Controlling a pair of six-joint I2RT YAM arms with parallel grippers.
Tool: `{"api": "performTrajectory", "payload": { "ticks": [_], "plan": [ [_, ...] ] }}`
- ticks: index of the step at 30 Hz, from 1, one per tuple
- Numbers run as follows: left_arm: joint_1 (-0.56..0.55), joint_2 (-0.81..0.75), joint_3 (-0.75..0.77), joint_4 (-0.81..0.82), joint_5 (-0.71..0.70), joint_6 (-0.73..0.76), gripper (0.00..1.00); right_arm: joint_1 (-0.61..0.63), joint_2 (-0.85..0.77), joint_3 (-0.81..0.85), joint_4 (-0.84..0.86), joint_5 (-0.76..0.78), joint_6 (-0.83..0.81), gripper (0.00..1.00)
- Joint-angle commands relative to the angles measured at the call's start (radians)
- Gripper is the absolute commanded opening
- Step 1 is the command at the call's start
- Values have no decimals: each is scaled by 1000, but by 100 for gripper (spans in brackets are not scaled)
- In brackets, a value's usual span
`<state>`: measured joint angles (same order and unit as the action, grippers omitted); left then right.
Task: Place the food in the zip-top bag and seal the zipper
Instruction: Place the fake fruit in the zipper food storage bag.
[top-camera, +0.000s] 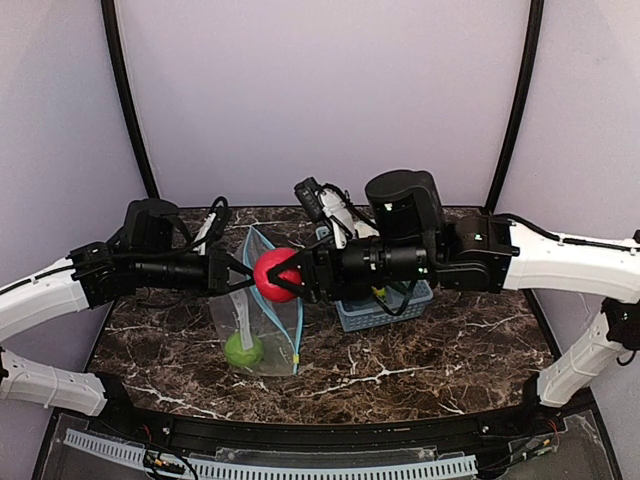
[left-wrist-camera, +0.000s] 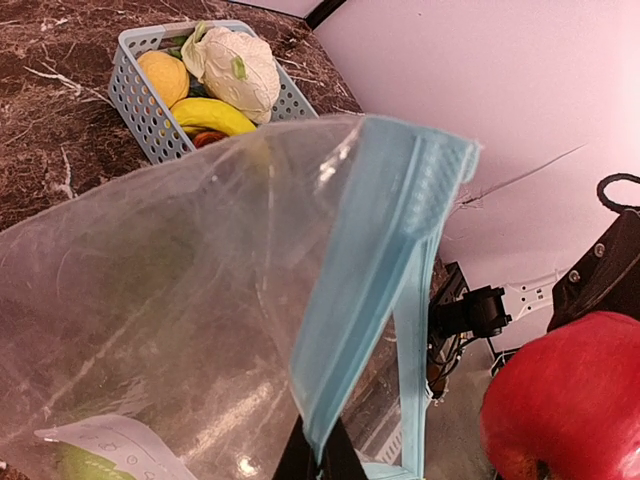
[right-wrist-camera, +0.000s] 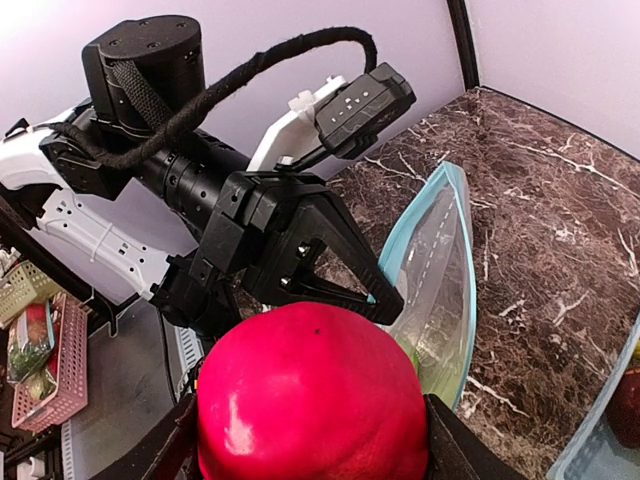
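Note:
My right gripper (top-camera: 282, 274) is shut on a red apple (top-camera: 273, 275), holding it in the air at the mouth of the zip-top bag (top-camera: 262, 320); the apple fills the right wrist view (right-wrist-camera: 312, 395) and shows in the left wrist view (left-wrist-camera: 565, 400). My left gripper (top-camera: 240, 277) is shut on the bag's teal zipper (left-wrist-camera: 372, 268) and holds the mouth open and raised. A green apple (top-camera: 243, 350) lies inside the bag at its bottom. The bag mouth also shows in the right wrist view (right-wrist-camera: 440, 280).
A light blue lattice basket (top-camera: 360, 312) stands right of the bag, under my right arm. In the left wrist view the basket (left-wrist-camera: 135, 95) holds an orange (left-wrist-camera: 163, 77), a cauliflower (left-wrist-camera: 238, 68) and a banana (left-wrist-camera: 212, 115). Dark marble tabletop (top-camera: 450, 350).

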<state>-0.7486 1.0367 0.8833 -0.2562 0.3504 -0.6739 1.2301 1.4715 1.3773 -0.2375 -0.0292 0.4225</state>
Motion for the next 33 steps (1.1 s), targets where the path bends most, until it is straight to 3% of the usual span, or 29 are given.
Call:
{"api": "performTrajectory", "payload": {
  "ticks": [1,17,22,33],
  "plan": [
    [7,-29,17,-13,-5,4,1,7,60,45,61,-34,-27,49],
    [6,-42,13,-16,-6,3,1,8,248,249,-334,318,87,47],
    [6,-51,10,-17,-8,3,1,8,290,281,-361,296,79,49],
    [6,-70,-3,-17,-15,0,1,7,341,312,-346,196,67,63]
  ]
}}
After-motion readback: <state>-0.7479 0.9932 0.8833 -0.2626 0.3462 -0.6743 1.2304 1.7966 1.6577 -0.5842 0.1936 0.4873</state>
